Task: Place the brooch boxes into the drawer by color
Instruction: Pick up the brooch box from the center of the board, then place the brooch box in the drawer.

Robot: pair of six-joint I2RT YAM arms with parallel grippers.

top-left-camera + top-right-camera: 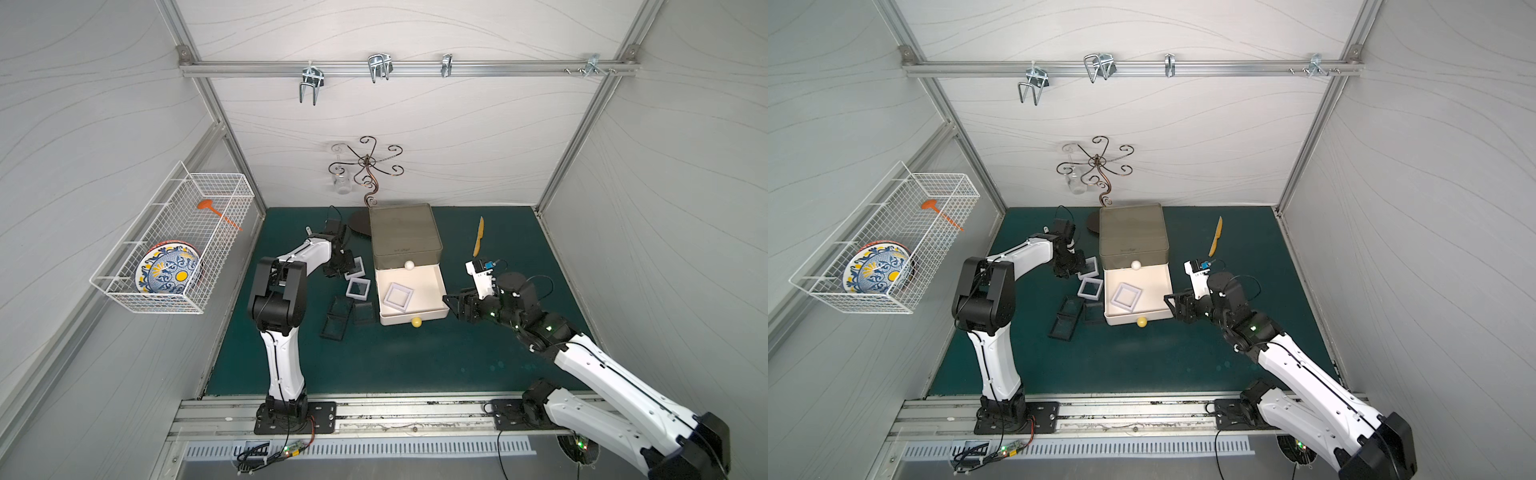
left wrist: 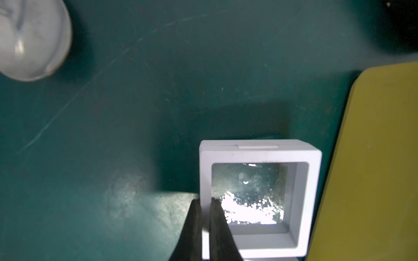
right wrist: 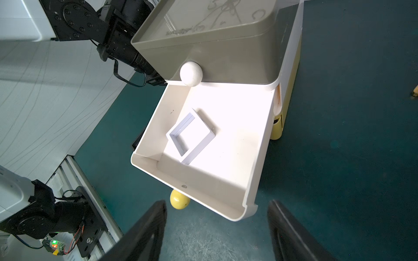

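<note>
step: left gripper (image 2: 204, 201) clenched on white brooch box (image 2: 260, 153) rim
right gripper (image 3: 217, 202): released, empty
next: lift into white drawer (image 1: 399, 318), frame centre

Left pincer (image 2: 204, 201) pinches a white brooch box (image 2: 260, 149) rim; right pincer (image 3: 218, 202) stands spread.

We see soft, even overhead light. Glare washes out the open white drawer (image 3: 237, 108); reflections speckle the window of the white brooch box (image 2: 260, 151). Wide-angle edges bend.

White drawer (image 3: 203, 185) is pulled out, one white box (image 3: 200, 146) sitting crooked inside. Right gripper (image 3: 217, 204) hangs wide open just right of the drawer, yellow knob (image 3: 179, 200) underneath.
</note>
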